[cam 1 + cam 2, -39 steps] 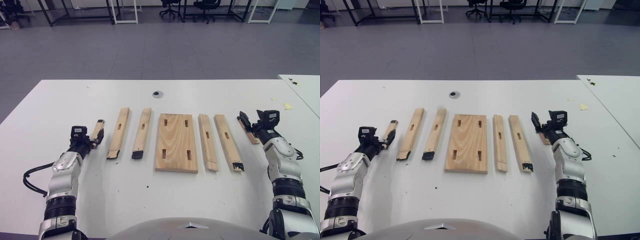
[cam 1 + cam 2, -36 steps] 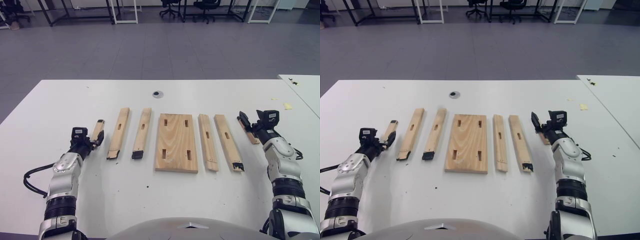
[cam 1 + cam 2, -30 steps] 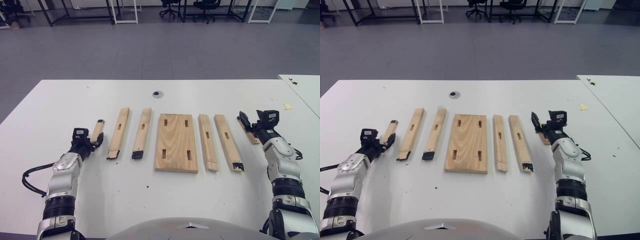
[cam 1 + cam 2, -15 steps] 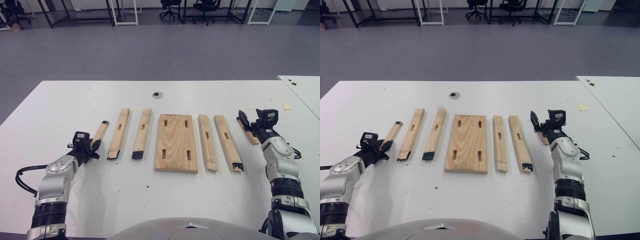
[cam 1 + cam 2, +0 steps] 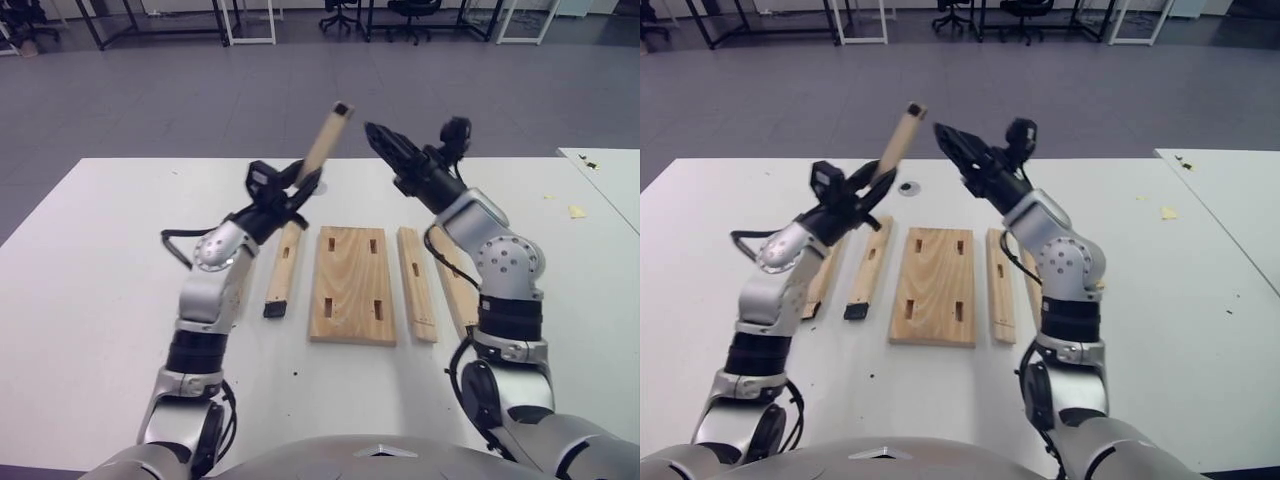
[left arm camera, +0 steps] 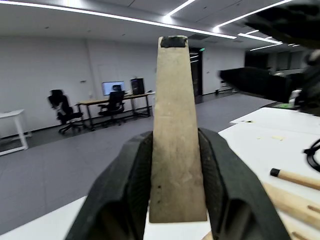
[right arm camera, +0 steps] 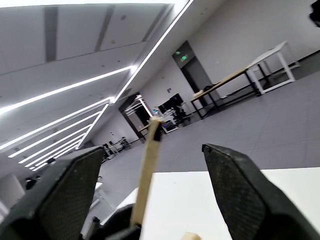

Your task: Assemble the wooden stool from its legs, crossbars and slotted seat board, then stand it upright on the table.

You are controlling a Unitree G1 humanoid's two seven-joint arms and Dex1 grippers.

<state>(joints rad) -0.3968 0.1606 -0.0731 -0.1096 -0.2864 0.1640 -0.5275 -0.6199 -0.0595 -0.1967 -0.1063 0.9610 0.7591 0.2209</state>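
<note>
- Left eye view: lifted off the table [image 5: 110, 250] just now, crossbar [image 5: 328, 135] clamped in left gripper [image 5: 303, 185], tilted above seat board [image 5: 351, 285]; right gripper [image 5: 378, 137] risen too, near its tip
- Left wrist view: crossbar squeezed firmly from both sides
- Right wrist view: spread wide, holding nothing

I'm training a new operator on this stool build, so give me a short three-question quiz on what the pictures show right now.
1. True or false: the right gripper is shut.
2. The seat board is: A) lying flat on the table; B) standing on edge; C) lifted in the air.
3. Fill in: the left gripper holds a ___ raised above the table.
Key: 1 false, it is open and empty; 2 A; 3 crossbar.
</note>
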